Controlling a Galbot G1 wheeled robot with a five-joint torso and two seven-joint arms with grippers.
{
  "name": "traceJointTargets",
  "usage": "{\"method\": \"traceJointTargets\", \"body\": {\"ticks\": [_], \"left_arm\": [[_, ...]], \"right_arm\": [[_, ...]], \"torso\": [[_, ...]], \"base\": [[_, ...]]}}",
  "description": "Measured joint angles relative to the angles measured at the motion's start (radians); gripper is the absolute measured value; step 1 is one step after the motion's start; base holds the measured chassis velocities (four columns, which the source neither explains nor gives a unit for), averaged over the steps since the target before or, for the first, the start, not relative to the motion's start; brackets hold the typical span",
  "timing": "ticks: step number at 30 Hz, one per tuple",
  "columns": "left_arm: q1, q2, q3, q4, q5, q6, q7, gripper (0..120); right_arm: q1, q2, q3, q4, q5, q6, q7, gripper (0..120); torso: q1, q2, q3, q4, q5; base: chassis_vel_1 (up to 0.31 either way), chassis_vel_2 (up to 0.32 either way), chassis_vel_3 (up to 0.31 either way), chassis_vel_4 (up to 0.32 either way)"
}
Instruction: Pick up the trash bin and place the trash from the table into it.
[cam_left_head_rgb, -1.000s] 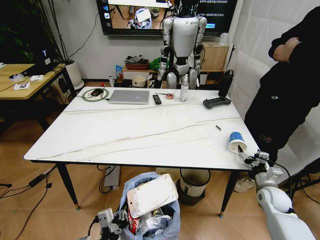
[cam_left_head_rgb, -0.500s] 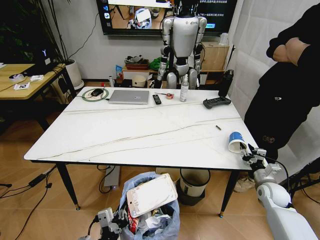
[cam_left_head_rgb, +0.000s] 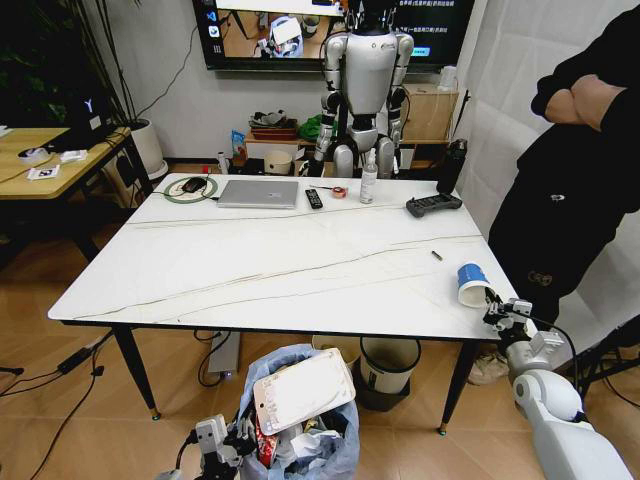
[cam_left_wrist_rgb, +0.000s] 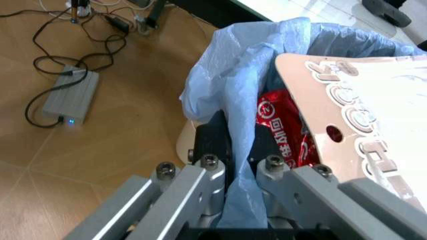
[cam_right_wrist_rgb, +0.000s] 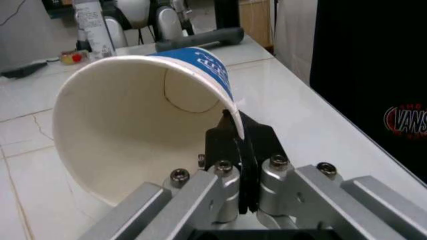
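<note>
The trash bin (cam_left_head_rgb: 300, 425), lined with a light-blue bag, stands on the floor in front of the table (cam_left_head_rgb: 280, 270). It holds a pale plastic pack (cam_left_head_rgb: 303, 388), red wrappers and paper. My left gripper (cam_left_head_rgb: 225, 440) is beside its rim. In the left wrist view this gripper (cam_left_wrist_rgb: 240, 150) is shut on the blue bag (cam_left_wrist_rgb: 227, 75), next to a red wrapper (cam_left_wrist_rgb: 283, 130). A blue-white paper cup (cam_left_head_rgb: 472, 283) lies on its side near the table's right front corner. My right gripper (cam_right_wrist_rgb: 237, 135) is shut on the rim of the cup (cam_right_wrist_rgb: 133, 110).
At the table's far side are a laptop (cam_left_head_rgb: 259, 193), a black controller (cam_left_head_rgb: 433, 205) and a bottle (cam_left_head_rgb: 368, 180). A cream round bin (cam_left_head_rgb: 388, 365) stands under the table. A person in black (cam_left_head_rgb: 570, 180) stands at the right. A power brick (cam_left_wrist_rgb: 67, 97) lies on the floor.
My right gripper has closed from wide open to shut on the cup's rim. The cup, the bin and my left gripper have stayed put.
</note>
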Motion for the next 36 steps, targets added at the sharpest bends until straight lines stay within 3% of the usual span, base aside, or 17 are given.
{"method": "traceJointTargets", "body": {"ticks": [8,23,31,36], "left_arm": [[-0.004,0.018,0.008,-0.001,-0.001,0.0,-0.001,0],[-0.013,0.057,0.04,0.006,-0.003,0.003,-0.012,0],[-0.017,0.075,0.038,0.006,-0.018,0.008,-0.016,0],[-0.022,0.081,0.023,0.017,-0.037,0.013,-0.016,0]], "right_arm": [[-0.096,-0.009,0.026,0.105,0.01,0.002,0.0,0],[-0.435,0.011,0.066,0.51,0.009,0.058,-0.026,0],[-0.574,-0.004,-0.04,0.728,-0.075,0.055,0.031,0],[-0.592,-0.078,-0.169,0.812,-0.097,0.036,0.049,0]], "torso": [[0.0,0.0,0.0,-0.0001,0.0002],[0.0,0.0,0.0,-0.0002,0.0],[0.0,0.0,0.0,-0.0001,-0.0002],[0.0,0.0,0.0,-0.0001,-0.0001]], "base": [[0.0,0.0,0.0,0.0],[0.0,0.0,0.0,0.0],[0.0,0.0,0.0,0.0],[0.0,0.0,0.0,0.0]]}}
